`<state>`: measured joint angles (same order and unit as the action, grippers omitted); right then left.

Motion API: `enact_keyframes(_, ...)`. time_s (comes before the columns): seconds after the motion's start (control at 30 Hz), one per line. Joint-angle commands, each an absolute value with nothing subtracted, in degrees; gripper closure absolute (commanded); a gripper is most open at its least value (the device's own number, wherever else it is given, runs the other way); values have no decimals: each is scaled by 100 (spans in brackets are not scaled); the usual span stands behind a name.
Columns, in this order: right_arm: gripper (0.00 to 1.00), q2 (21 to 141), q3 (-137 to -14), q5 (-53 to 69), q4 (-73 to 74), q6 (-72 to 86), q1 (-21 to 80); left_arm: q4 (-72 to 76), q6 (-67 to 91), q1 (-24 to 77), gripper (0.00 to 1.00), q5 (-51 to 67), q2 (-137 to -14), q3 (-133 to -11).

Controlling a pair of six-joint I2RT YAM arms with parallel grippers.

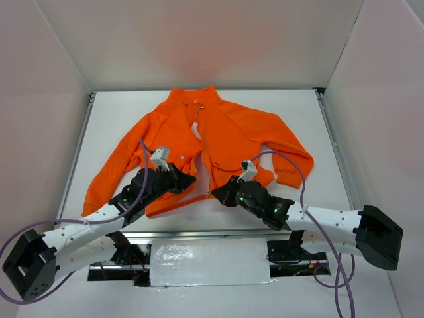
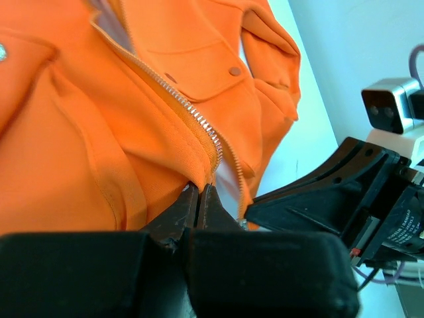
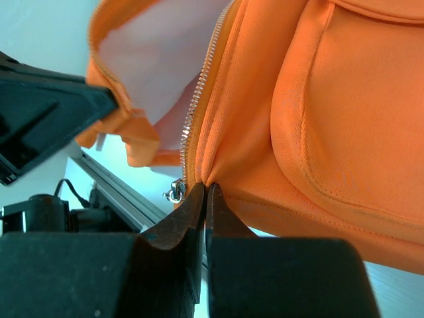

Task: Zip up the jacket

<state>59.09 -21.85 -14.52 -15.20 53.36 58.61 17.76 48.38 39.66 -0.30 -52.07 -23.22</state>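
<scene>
- While the jacket (image 1: 225,129) is lying front-up and spread on the table (image 1: 298,109), its two front panels are gaping apart at the bottom, so the zipper (image 2: 199,126) is not yet joining there.
- The left gripper (image 2: 199,199) is sitting clamped together on one panel's hem, right beside the teeth. The bite is looking thin, so a sideways pull is risking the fleece slipping out.
- The right gripper (image 3: 206,196) is pinching shut on the other panel's hem, with the slider (image 3: 175,193) hanging just beside its tips. It is gripping cloth, not the slider, so tugging from here is likely bunching the panel rather than closing anything.
- The two grippers are working near each other, so bringing the halves together is risking a finger collision.
- If the pin end is entering the slider crooked, the teeth are probably jamming or catching the pale lining (image 3: 152,66) showing in the gap.
- Lifting either hem too high is likely dragging the whole jacket toward the near edge.
</scene>
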Motion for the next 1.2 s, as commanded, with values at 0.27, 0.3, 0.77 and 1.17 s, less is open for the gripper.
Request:
enact_keyframes(0.27,100,6108,-1706,-1618,-3724,4941,6126,3268,4931,4535,100,-203,-5590,-2101)
enact_keyframes(0.3,100,6100,-1722,-1617,-3718,4879,6117,3261,4948,4561,100,-220,-5642,-2109)
enact_keyframes(0.77,100,6028,-2842,-2826,-1702,4551,6117,2024,5254,4658,100,-1246,-5309,-2293)
enact_keyframes(1.17,100,4695,-2168,-489,-4155,2645,5418,395,5731,4649,100,-2434,-4237,-2426)
